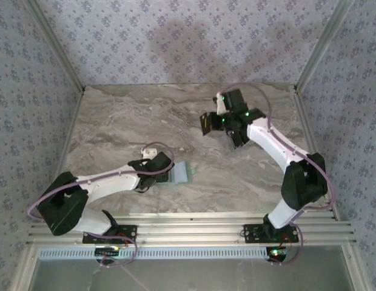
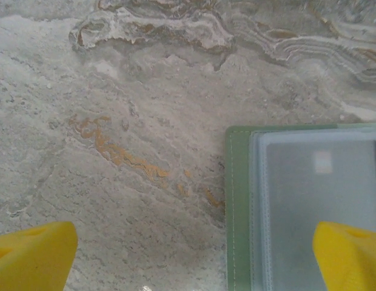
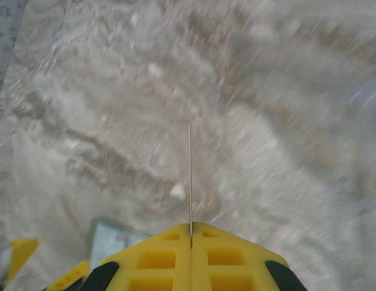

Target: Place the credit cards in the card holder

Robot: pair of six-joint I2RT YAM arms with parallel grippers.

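The right gripper (image 3: 191, 229) is clenched on one credit card (image 3: 190, 176), which shows edge-on as a thin line sticking out from between the yellow pads; from above, this black card is held over the middle of the marble table (image 1: 127, 115). The card holder (image 2: 297, 206) lies flat near the front edge, well apart from the card, with a clear sleeve facing up. The left gripper (image 2: 188, 260) hangs released, jaws spread wide, one finger above the holder and the other above bare table
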